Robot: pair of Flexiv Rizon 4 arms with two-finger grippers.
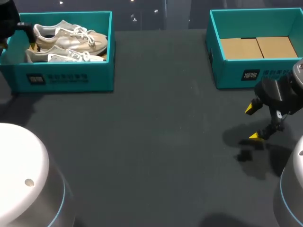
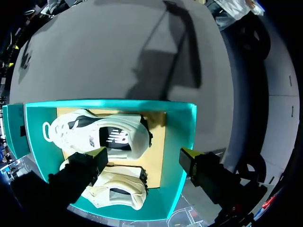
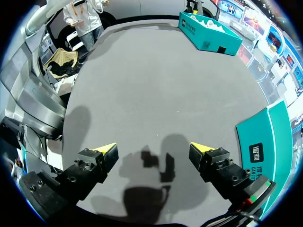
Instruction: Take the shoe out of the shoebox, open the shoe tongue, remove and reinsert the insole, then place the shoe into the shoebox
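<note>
A teal shoebox (image 1: pixel 71 78) stands at the table's far left, with a pair of white and beige sneakers (image 1: pixel 71 40) standing upright in it. My left arm (image 1: pixel 21 27) comes in over that box's left end. In the left wrist view my left gripper (image 2: pixel 142 158) hangs open above the box (image 2: pixel 182 142). One sneaker (image 2: pixel 99 135) lies just ahead of its fingers and the other (image 2: pixel 118 189) lies under them, and neither is touched. My right gripper (image 1: pixel 253 123) is open low over bare table, and nothing lies between its fingers (image 3: pixel 154 149).
A second teal box (image 1: pixel 255 71) with a bare cardboard floor stands at the far right, just beyond my right gripper. Its wall (image 3: pixel 265 142) shows beside the right fingers. The dark tabletop (image 1: pixel 156 132) stretches between the two boxes.
</note>
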